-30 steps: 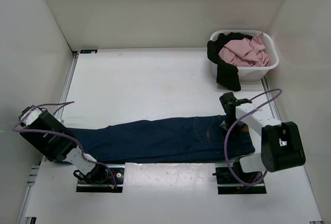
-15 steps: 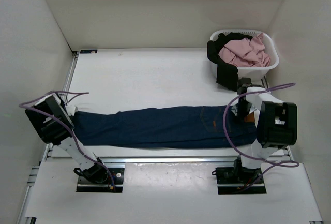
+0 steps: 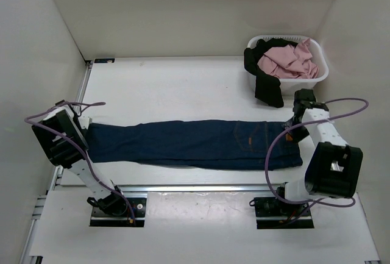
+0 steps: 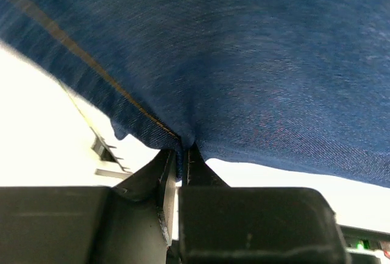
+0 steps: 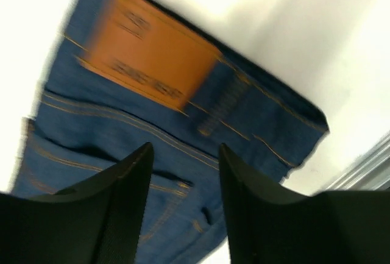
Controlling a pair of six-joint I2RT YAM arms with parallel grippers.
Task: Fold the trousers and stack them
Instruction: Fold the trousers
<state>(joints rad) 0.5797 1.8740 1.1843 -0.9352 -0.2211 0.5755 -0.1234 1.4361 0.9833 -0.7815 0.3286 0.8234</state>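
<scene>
The trousers (image 3: 195,144), dark blue jeans, lie stretched flat from left to right across the table. My left gripper (image 3: 84,131) is shut on the leg-end hem, and in the left wrist view the denim (image 4: 244,63) is pinched at my gripper (image 4: 183,149). My right gripper (image 3: 297,117) hangs open just above the waistband end. In the right wrist view its fingers (image 5: 131,197) frame the denim below the tan patch (image 5: 146,63), and nothing is between them.
A white basket (image 3: 318,80) stands at the back right with a pink garment (image 3: 286,60) inside and a black garment (image 3: 268,87) hanging over its front. White walls close in the table on the left, back and right. A metal rail (image 3: 195,188) runs along the near edge.
The trousers have been dragged away from the near edge and pulled straighter. Both arms moved farther back. My right gripper shifted right to the waistband end and stands open there.
</scene>
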